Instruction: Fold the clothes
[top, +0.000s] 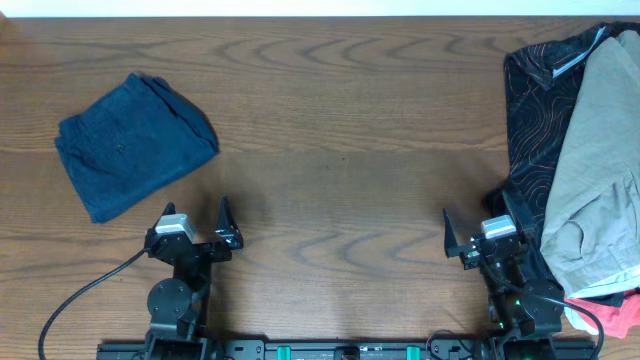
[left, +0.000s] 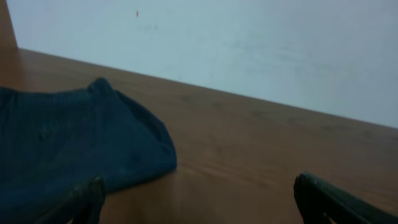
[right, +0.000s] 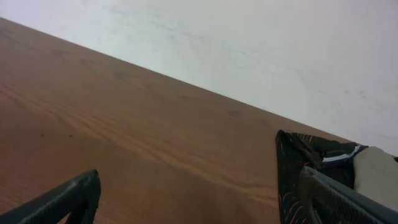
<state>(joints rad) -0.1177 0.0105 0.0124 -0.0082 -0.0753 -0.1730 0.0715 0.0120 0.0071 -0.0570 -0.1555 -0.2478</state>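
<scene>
The dark navy denim garment (top: 135, 143) lies folded into a compact bundle at the far left of the wooden table. It also shows at the left of the left wrist view (left: 68, 146). My left gripper (top: 195, 221) is open and empty, just in front of and to the right of the garment; its fingertips show in its own view (left: 199, 199). My right gripper (top: 480, 225) is open and empty at the front right, beside a pile of other clothes; its fingers frame bare wood in its own view (right: 199, 196).
A pile of clothes sits at the right edge: a black patterned garment (top: 530, 110), a beige one (top: 595, 160) over it, and a bit of red cloth (top: 605, 315) at the front. The black garment also shows in the right wrist view (right: 311, 162). A pale wall rises behind the table.
</scene>
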